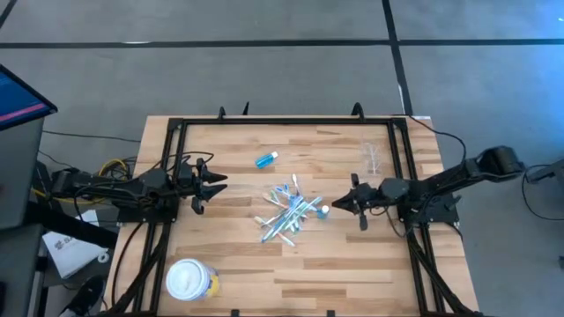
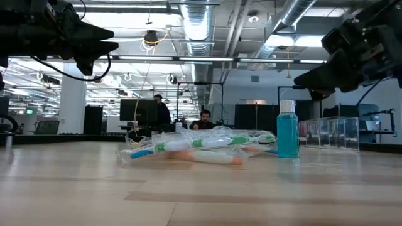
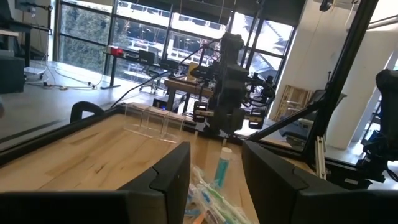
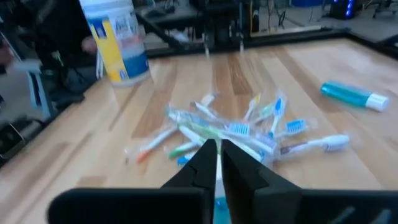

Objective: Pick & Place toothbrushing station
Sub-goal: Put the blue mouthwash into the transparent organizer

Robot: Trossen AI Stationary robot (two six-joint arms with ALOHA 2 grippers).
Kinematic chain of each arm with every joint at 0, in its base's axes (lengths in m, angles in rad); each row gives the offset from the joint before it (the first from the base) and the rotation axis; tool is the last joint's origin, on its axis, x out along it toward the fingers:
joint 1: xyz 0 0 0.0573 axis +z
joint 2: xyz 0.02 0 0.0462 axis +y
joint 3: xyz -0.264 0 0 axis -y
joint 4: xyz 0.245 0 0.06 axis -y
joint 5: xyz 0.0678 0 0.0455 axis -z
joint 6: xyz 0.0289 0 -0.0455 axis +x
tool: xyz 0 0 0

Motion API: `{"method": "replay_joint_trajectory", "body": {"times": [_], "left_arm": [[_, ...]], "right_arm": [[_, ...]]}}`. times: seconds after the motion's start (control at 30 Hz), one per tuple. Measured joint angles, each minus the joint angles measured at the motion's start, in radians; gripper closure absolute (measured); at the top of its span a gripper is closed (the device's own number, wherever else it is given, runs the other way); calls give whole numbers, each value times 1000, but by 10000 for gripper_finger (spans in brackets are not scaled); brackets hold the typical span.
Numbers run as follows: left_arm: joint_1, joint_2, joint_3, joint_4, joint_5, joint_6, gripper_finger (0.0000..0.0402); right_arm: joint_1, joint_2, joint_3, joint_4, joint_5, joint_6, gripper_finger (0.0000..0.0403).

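All views but right wrist show tumbler (image 1: pixel 371 159).

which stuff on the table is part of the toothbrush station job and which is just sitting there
Part of the job:
- pile of toothbrushes mid-table
- blue tube lying apart from the pile
- clear tumbler near the right arm
- small upright blue bottle beside the pile

Just lying about:
- yellow tub with a white lid, at the table's near edge

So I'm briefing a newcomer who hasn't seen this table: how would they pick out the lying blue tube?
On the wooden table, look past the toothbrush pile toward the far edge. The blue tube lies there alone on its side, white-capped, apart from the pile, unlike the tube standing upright at the pile's edge.
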State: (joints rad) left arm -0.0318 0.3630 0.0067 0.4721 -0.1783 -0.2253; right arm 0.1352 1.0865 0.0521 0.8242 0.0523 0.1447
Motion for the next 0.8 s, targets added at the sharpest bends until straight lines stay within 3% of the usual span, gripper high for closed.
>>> {"method": "replay_joint_trajectory", "body": {"times": [0.27, 0.57, 0.8], "left_arm": [[0, 0, 0, 2, 0, 0, 262], [0, 0, 0, 2, 0, 0, 262], [0, 0, 0, 1, 0, 0, 262]], "right_arm": [[3, 183, 98, 0, -2, -37, 289], [2, 225, 127, -1, -27, -40, 166], [2, 224, 127, -6, 5, -40, 148]]}}
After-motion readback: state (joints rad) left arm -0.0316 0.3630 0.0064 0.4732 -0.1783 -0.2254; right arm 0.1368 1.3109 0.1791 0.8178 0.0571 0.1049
